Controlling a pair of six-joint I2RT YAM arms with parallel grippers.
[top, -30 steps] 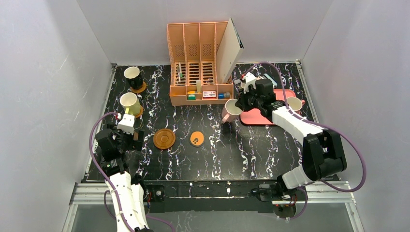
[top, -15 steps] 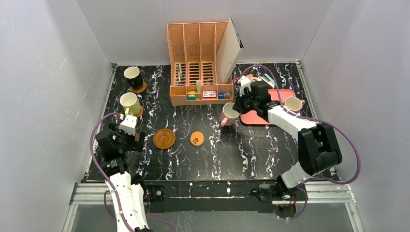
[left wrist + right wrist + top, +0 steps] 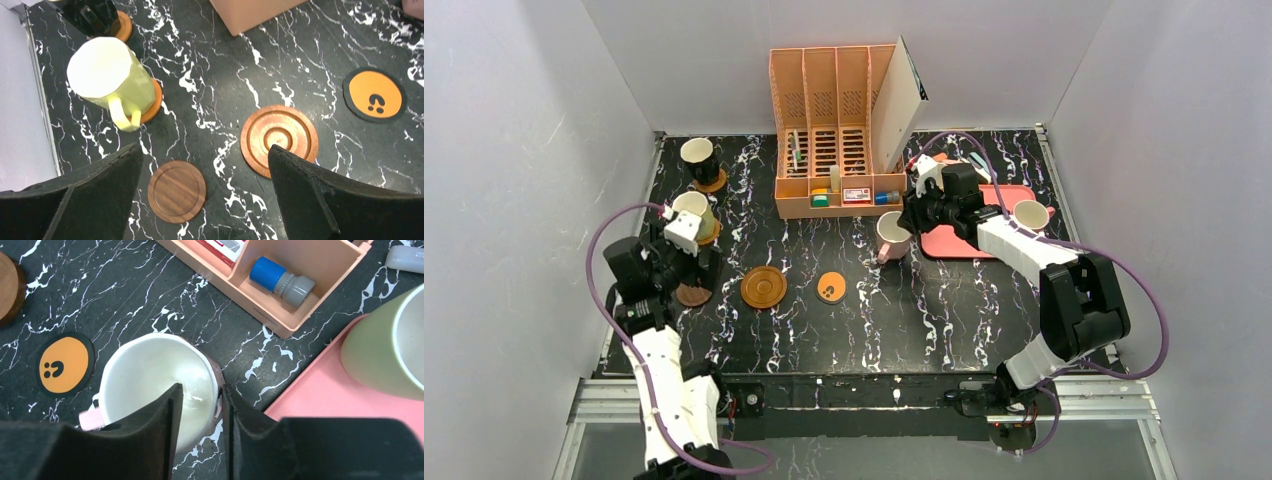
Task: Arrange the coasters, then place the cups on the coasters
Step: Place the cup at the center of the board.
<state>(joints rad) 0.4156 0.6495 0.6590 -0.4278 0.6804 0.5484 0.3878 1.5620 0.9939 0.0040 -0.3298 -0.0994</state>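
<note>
Marbled worktop [image 3: 944, 300] carries the pink cup [image 3: 150, 370], its rim straddled by the slack, released right tool [image 3: 200, 390]; pinch firmly, then lift to the orange marked coaster [image 3: 66, 371] left of that tool; left tool [image 3: 204, 150] hangs spread wide

Table [image 3: 984, 320] – black marble-look top, white veins running all over, matte. Three plain pale grey walls box it in: left wall [image 3: 514, 150], back wall [image 3: 724, 60], right wall [image 3: 1184, 130], all bare. Light even and soft, faint shadows only. Aluminium rail [image 3: 609, 398] along near edge. At back centre, peach slotted organiser [image 3: 834, 130] – white board [image 3: 902, 100] leaning in its right end.
</note>
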